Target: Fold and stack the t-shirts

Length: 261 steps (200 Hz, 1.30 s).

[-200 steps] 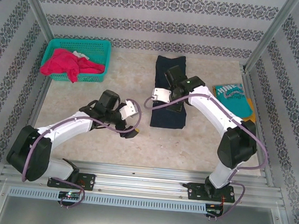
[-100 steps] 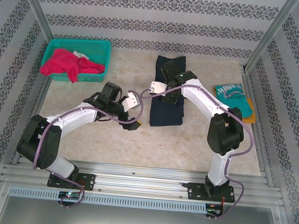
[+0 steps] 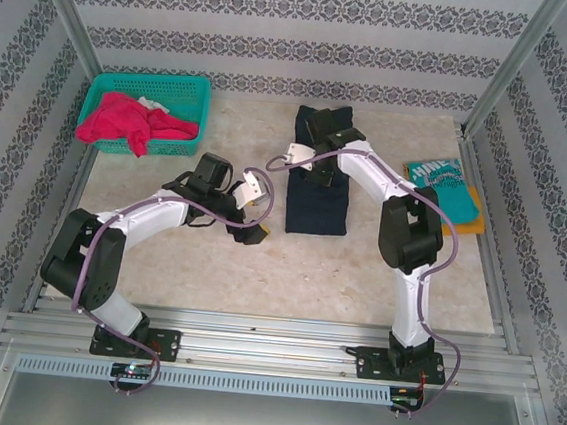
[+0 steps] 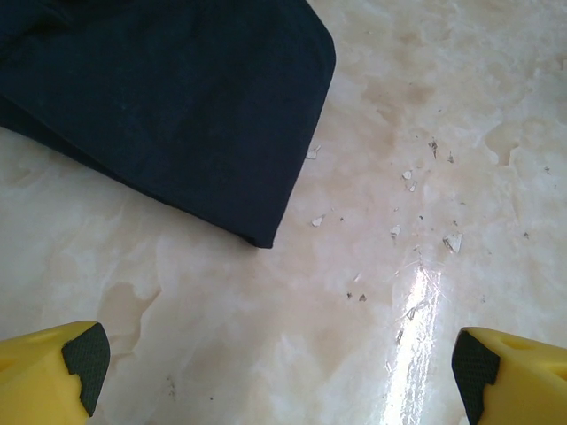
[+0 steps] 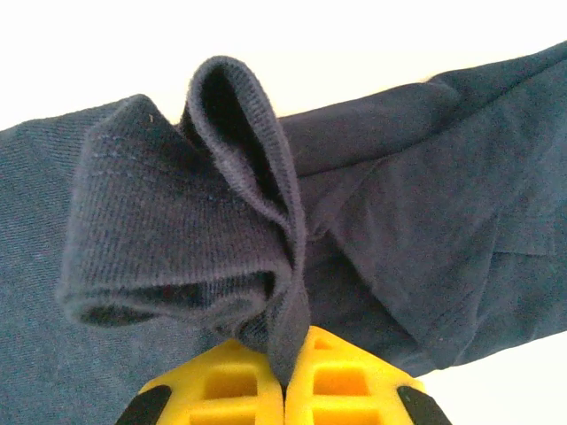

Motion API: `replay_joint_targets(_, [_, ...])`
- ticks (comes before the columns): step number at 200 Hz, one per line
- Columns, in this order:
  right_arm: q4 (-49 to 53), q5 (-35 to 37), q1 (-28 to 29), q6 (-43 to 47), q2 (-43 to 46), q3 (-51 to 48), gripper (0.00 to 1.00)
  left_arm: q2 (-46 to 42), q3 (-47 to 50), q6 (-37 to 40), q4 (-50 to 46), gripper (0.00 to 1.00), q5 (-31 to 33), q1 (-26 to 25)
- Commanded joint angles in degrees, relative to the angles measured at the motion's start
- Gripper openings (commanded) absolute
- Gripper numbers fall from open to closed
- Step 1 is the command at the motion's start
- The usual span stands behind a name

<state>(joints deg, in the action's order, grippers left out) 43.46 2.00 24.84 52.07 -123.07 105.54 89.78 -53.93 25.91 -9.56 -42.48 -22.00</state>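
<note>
Navy t-shirt (image 5: 425,221) fabric bunches in a ridge just ahead of your right gripper (image 5: 285,382), whose jaws are pinched together on a thin pleat of it. Carry that pleat low and evenly so the fold lands flat. Your left gripper (image 4: 279,359) hangs with jaws wide apart, the shirt's corner ahead and to their left; use it to pin that edge.

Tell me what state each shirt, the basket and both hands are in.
navy t-shirt: folded into a strip, one fold pinched up.
teal t-shirt: folded, atop orange t-shirt.
orange t-shirt: flat, mostly covered.
pink-red t-shirt: crumpled, spilling over basket.
basket: upright, holding cloth.
left hand: open, empty.
right hand: shut on navy t-shirt.
</note>
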Motion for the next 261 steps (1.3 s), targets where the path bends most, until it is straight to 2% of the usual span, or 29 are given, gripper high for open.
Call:
replay_joint_targets(1, [-1.22, 0.28, -1.34, -1.49, -2.83, 2.64, 0.00, 1.67, -1.94, -0.07, 2.58, 1.00, -2.72, 0.69])
replay_joint_targets(98, [-0.99, 0.02, -4.15, -3.38, -10.46, 8.61, 0.00, 4.95, -4.87, -1.17, 2.79, 1.00, -3.31, 0.73])
replay_joint_targets(135, [-2.17, -1.97, -4.21, -4.26, -10.15, 8.29, 0.08, 5.56, -5.26, -1.57, 2.87, 1.00, -3.64, 0.82])
replay_joint_targets(139, [-2.36, -2.21, -4.26, -4.32, -10.01, 8.30, 0.11, 5.63, -5.30, -1.64, 2.87, 1.00, -3.70, 0.75])
replay_joint_targets(148, [-2.78, -2.56, -4.19, -4.60, -9.48, 8.22, 0.31, 5.91, -5.62, -1.84, 2.79, 1.00, -3.93, 0.75])
replay_joint_targets(153, [-3.47, -2.38, -4.21, -4.98, -9.01, 8.02, 0.38, 6.08, -5.82, -2.04, 2.82, 1.00, -4.05, 0.81])
replay_joint_targets(175, [-9.43, -1.87, -4.82, -8.08, -5.02, 4.11, 0.55, 7.28, -6.52, -3.97, 4.08, 1.00, -4.94, 0.75])
replay_joint_targets(196, [-15.22, -0.40, -5.84, -13.46, -0.65, -0.62, 0.72, 8.70, -6.62, -8.30, 9.02, 1.00, -5.99, 0.68])
replay_joint_targets(218, [-21.61, 1.42, -7.06, -22.24, 4.55, -7.13, 0.82, 11.13, -6.84, -14.44, 16.93, 1.00, -5.48, 0.14])
replay_joint_targets(231, [-23.74, 2.87, -7.81, -31.08, 7.30, -10.06, 0.86, 13.18, -7.86, -18.63, 21.27, 1.00, -3.12, -0.70])
replay_joint_targets(247, [-21.65, 6.50, -8.70, -45.86, 9.28, -11.25, 0.93, 16.60, -11.39, -24.84, 23.02, 1.00, 5.25, -2.41])
replay_joint_targets(261, [-16.73, 5.31, -9.96, -56.39, 9.78, -11.12, 0.98, 20.34, -16.67, -32.61, 20.32, 1.00, 12.87, -3.18])
